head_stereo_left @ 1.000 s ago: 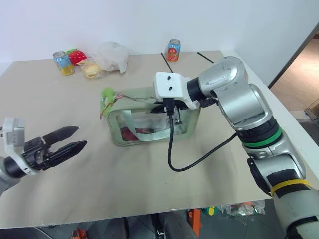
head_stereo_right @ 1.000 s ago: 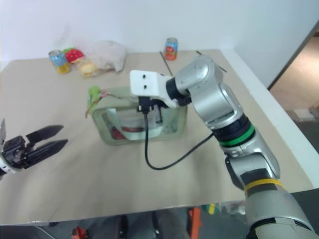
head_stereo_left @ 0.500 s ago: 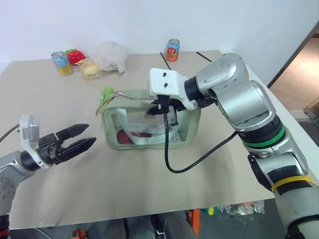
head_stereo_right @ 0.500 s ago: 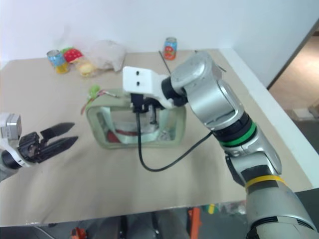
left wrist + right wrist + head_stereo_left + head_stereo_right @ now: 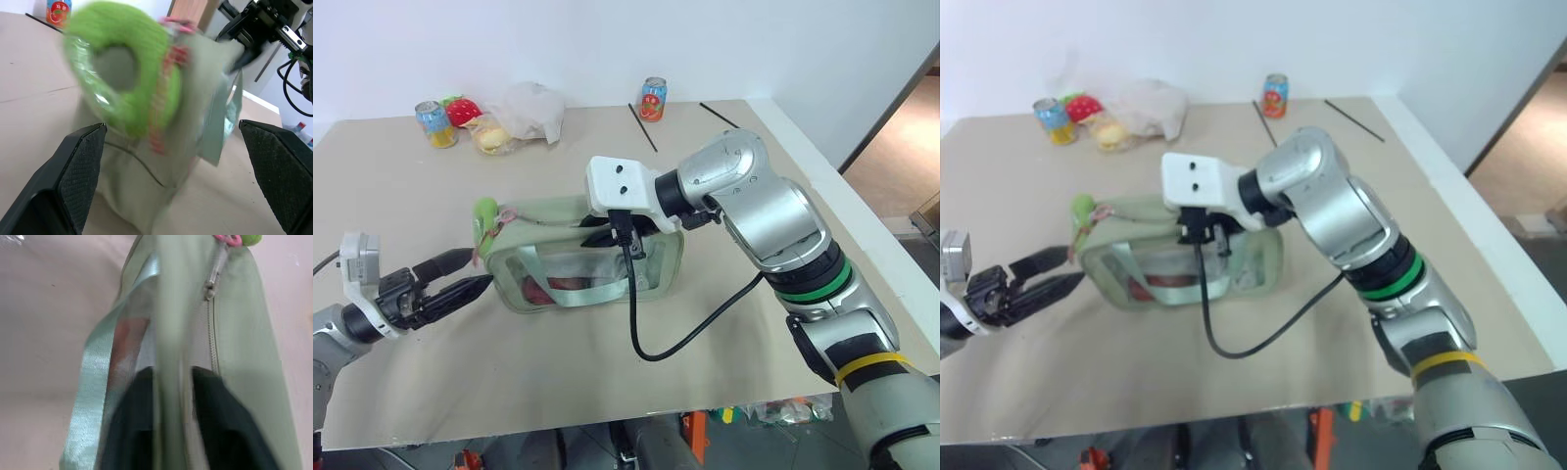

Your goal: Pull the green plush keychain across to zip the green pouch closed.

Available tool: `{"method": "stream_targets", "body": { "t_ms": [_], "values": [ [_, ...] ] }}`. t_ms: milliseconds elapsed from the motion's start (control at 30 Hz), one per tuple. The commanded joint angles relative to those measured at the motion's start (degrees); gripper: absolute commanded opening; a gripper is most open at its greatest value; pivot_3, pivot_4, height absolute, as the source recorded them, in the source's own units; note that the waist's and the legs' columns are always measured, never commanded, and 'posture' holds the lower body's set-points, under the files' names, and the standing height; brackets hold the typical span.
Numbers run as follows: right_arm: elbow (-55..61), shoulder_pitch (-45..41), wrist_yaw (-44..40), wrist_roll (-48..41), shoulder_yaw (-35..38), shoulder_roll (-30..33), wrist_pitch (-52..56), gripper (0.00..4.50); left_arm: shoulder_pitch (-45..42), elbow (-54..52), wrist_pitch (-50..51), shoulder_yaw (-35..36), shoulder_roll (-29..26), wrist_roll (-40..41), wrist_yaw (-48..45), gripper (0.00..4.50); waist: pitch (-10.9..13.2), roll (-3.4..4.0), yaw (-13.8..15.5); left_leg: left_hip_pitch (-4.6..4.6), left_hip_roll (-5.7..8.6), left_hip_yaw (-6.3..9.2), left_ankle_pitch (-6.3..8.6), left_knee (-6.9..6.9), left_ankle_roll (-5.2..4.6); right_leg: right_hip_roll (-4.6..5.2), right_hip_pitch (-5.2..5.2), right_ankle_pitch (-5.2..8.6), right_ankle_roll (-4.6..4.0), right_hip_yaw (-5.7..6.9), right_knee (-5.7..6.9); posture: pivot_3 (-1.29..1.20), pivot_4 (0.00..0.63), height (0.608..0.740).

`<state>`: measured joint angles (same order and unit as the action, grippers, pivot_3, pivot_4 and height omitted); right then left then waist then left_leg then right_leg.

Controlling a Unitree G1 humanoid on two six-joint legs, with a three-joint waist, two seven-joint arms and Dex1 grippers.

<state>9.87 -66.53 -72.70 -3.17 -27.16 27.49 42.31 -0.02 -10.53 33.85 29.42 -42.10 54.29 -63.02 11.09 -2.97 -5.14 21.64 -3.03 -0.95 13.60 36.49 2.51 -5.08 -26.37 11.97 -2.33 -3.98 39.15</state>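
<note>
The green pouch [image 5: 578,266] stands on the table with red contents showing through its clear side. The green plush keychain [image 5: 487,213] hangs at its left end on a pink cord. In the left wrist view the keychain [image 5: 151,58] sits just ahead of my left gripper [image 5: 171,127], between its wide-open fingers. In the head views my left gripper [image 5: 460,276] has its tips just short of the pouch's left end. My right gripper [image 5: 171,372] reaches down onto the pouch top beside the zipper [image 5: 212,328], closed, with a fold of green fabric between its fingers.
At the back left stand a blue-and-yellow can [image 5: 435,122], a red-and-green toy [image 5: 463,111] and a white plastic bag [image 5: 533,108]. A red can [image 5: 653,98] stands at the back centre. A black cable [image 5: 651,348] loops from my right wrist onto the table in front of the pouch.
My right gripper has dragged the pouch to the left, bringing the keychain close to my left gripper's tips. My right fingers are still closed on the pouch's fabric. My left gripper stays open.
</note>
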Motion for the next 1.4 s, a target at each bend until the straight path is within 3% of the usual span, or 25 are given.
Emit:
{"method": "stream_targets", "body": {
  "t_ms": [33, 167, 467, 767, 1033, 1400],
  "values": [
    [0.78, -0.29, 0.99, -1.03, 1.7, 0.63, 0.17, 2.8, -0.4, -1.78, -0.02, 2.14, -1.42, 1.29, -0.2, 4.5, 0.0, 0.0, 0.0, 0.0, 0.0, 0.0, 0.0, 0.0, 0.0, 0.0, 0.0, 0.0, 0.0, 0.0, 0.0, 0.0, 0.15, 0.74],
    [-0.78, -0.28, 0.49, -1.99, 3.23, 3.17, 0.16, 4.05, -0.98, -2.0, 0.28, 2.04, -1.81, 1.58, -0.13, 4.5, 0.0, 0.0, 0.03, -0.01, 0.0, 0.01, 0.0, 0.0, 0.0, -0.01, 0.01, 0.0, 0.0, 0.02, 0.0, 0.0, 0.15, 0.74],
    [-3.12, 1.68, -9.01, -14.29, 18.38, 18.93, -0.23, 4.05, 4.01, -5.92, 4.7, 7.25, -7.11, 5.37, -3.13, 4.5, 0.02, -0.02, 0.32, 0.02, 0.07, -0.08, 0.1, -0.04, -0.05, 0.06, -0.01, 0.11, -0.02, -0.06, -0.09, 0.0, 0.15, 0.74],
    [-4.04, 17.21, -7.41, -13.95, 23.35, 31.84, -1.6, 4.05, 3.41, -11.9, 6.59, 9.74, -10.44, 8.59, -2.19, 4.5, 0.04, -0.01, 0.38, -0.11, 0.06, -0.08, 0.14, -0.08, -0.05, 0.02, 0.04, 0.2, -0.01, -0.05, -0.07, 0.0, 0.15, 0.74],
    [-0.99, 22.59, -2.16, -15.49, 21.63, 28.17, 0.58, 4.05, -1.03, -12.46, 6.65, 7.59, -11.98, 9.63, -1.79, 4.5, 0.07, 0.03, -0.31, -0.18, 0.04, -0.09, 0.11, -0.07, -0.01, -0.07, 0.05, 0.14, 0.08, -0.1, -0.04, 0.0, 0.15, 0.74],
    [-2.27, 16.07, 1.12, -17.45, 17.72, 18.55, 2.75, 4.05, -7.05, -11.43, 6.73, 1.84, -9.46, 10.83, 0.75, 4.5, 0.06, 0.02, -0.35, -0.1, 0.02, -0.05, 0.1, -0.07, 0.02, -0.08, 0.05, 0.13, 0.1, -0.1, -0.04, 0.0, 0.15, 0.74]
  ]
}}
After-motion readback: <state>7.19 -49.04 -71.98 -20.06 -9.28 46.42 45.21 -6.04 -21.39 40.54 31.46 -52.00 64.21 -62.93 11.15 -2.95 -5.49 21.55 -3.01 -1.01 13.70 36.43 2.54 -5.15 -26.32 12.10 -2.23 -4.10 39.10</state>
